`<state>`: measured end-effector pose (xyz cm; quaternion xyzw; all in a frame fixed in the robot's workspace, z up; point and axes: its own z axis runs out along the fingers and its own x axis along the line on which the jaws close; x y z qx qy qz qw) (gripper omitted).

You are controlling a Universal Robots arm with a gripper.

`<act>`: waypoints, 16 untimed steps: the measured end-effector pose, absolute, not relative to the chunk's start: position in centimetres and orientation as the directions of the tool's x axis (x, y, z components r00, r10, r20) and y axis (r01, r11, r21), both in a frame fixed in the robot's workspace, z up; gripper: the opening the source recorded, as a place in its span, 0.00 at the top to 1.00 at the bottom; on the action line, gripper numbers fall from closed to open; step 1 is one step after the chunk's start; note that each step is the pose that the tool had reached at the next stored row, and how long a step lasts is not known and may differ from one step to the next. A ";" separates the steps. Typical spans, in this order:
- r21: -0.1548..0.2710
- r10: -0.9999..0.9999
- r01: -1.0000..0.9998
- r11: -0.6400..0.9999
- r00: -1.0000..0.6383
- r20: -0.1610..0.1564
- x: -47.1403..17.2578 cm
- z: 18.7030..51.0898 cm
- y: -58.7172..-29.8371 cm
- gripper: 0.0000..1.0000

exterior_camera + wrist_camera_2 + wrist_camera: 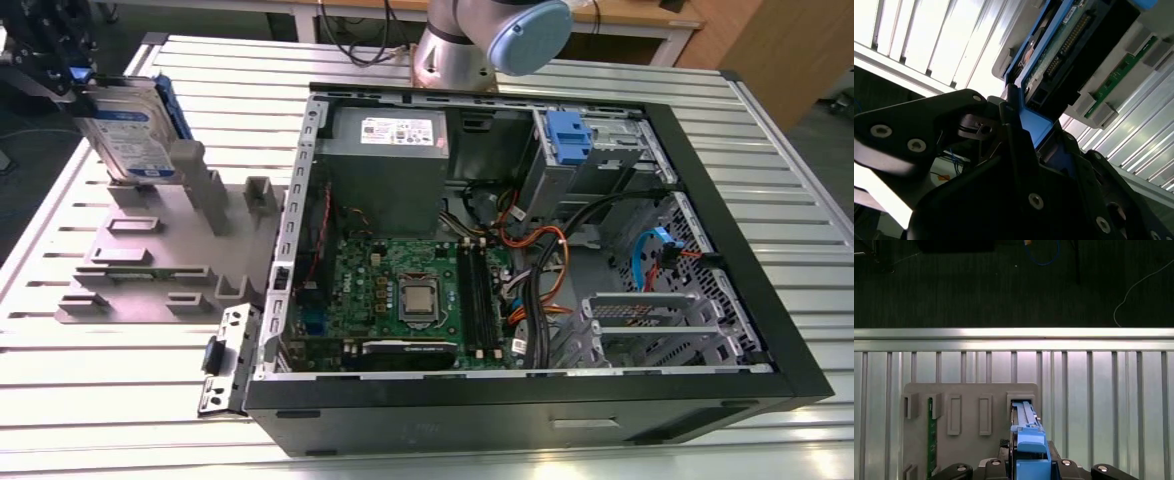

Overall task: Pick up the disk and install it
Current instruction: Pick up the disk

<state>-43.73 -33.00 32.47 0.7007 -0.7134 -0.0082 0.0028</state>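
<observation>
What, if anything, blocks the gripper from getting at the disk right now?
Nothing, apparently: yes, it reaches. The gripper looks closed on the disk, by its blue carrier, at the grey stand.

Item: one disk [130, 135], a silver drive with white-and-blue label and blue carrier [1029, 442]. I see it upright on edge, top end between the jaws, body below them.

An open computer case [534, 412] lies beside a grey slotted holder [147, 272] on a slatted table [107, 400].
</observation>
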 end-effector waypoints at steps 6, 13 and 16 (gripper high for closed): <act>0.016 -1.000 -1.000 0.018 -0.018 -0.007 -43.7 32.8 -33.0 0.64; 0.015 -1.000 -1.000 0.018 -0.018 -0.007 -43.7 33.0 -33.0 0.64; 0.016 -1.000 -1.000 0.018 -0.018 -0.007 -43.7 33.0 -33.0 0.64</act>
